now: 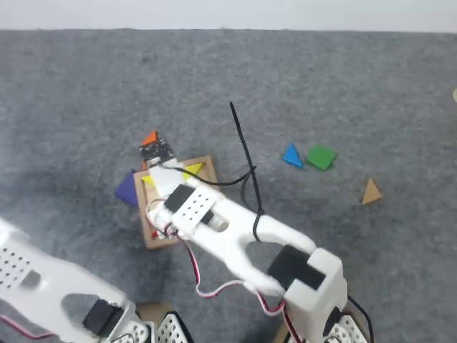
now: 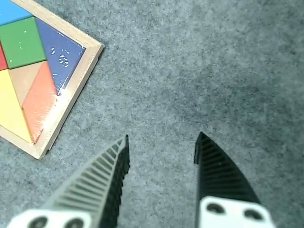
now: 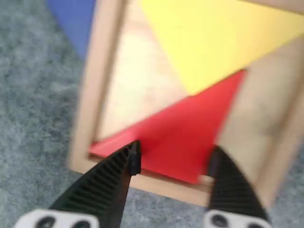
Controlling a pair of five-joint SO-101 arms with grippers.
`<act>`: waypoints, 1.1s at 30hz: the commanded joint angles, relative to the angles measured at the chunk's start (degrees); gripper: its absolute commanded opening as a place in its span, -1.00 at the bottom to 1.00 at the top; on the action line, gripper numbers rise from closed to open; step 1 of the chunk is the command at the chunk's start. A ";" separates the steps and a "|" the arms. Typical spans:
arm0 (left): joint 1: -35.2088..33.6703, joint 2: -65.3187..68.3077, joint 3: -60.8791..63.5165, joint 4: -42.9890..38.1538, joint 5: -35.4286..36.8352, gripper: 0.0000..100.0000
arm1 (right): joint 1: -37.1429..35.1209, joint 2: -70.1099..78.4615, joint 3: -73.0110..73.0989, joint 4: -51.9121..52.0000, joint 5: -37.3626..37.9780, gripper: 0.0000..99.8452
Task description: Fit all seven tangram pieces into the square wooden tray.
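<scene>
A grey, felt-like cloth covers the table (image 1: 343, 86), and a pale wall (image 1: 228, 14) runs along its far edge.

There are two arms and seven loose tangram pieces. The right pincer (image 3: 175, 146) hangs over a corner of the square wooden tray (image 3: 102, 57), its fingers partly open. Between them lies the red piece (image 3: 175, 137), down inside the tray, with the yellow piece (image 3: 213, 38) just beyond it, also in the tray. I cannot tell whether the fingertips touch the red.

The other five pieces are outside. A dark blue piece (image 1: 127, 188) sits just beside the tray's rim near that pincer. An orange parallelogram (image 1: 150, 137) lies just past the tray. Well apart from the pincer, on the far side of its arm, are a blue triangle (image 1: 291, 156) and a green square (image 1: 320, 156) side by side, and farther off a tan triangle (image 1: 370, 191).

The left pincer (image 2: 163, 137) hovers with its fingers wide, holding nothing, above bare cloth. Near it lies a second wooden frame (image 2: 80, 78) packed with coloured pieces, cut off at the picture's edge.

The right arm (image 1: 235, 229) hides the tray's middle, and a black board (image 1: 156, 150) on it covers part of the orange parallelogram.
</scene>
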 commanded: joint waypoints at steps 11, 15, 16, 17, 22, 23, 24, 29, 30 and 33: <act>-0.26 -1.23 -2.33 1.93 -0.88 -0.56 | 0.92 -12.09 4.57 -6.37 -3.78 -0.70; -0.26 -1.23 -2.33 2.02 -0.88 -0.56 | 3.30 -12.88 4.75 -9.01 -8.26 -0.61; -0.26 -1.23 -2.33 2.02 -0.88 -0.56 | 3.38 -12.00 4.75 -9.89 -9.05 -0.59; -0.26 -1.23 -2.33 2.02 -0.88 -0.56 | 3.91 -10.86 4.75 -10.95 -9.85 -0.56; -0.26 -1.23 -2.33 2.11 -0.88 -0.56 | 5.67 -1.98 2.55 -14.90 -10.37 -0.50; -0.26 -1.23 -2.33 2.11 -0.88 -0.56 | 5.76 -0.13 1.14 -14.90 -10.37 -0.50; -0.26 -1.23 -2.33 2.11 -0.88 -0.56 | 5.76 1.45 -0.35 -14.37 -10.37 -0.50; -0.26 -1.23 -2.33 2.11 -0.88 -0.56 | 5.23 6.99 -8.79 -4.97 -10.55 -0.53; -0.26 -1.23 -2.33 2.11 -0.88 -0.56 | 5.23 7.69 -10.64 -2.33 -10.55 -0.58; -0.26 -1.23 -2.33 2.02 -0.88 -0.56 | 5.14 8.75 -16.00 3.56 -6.86 -0.80</act>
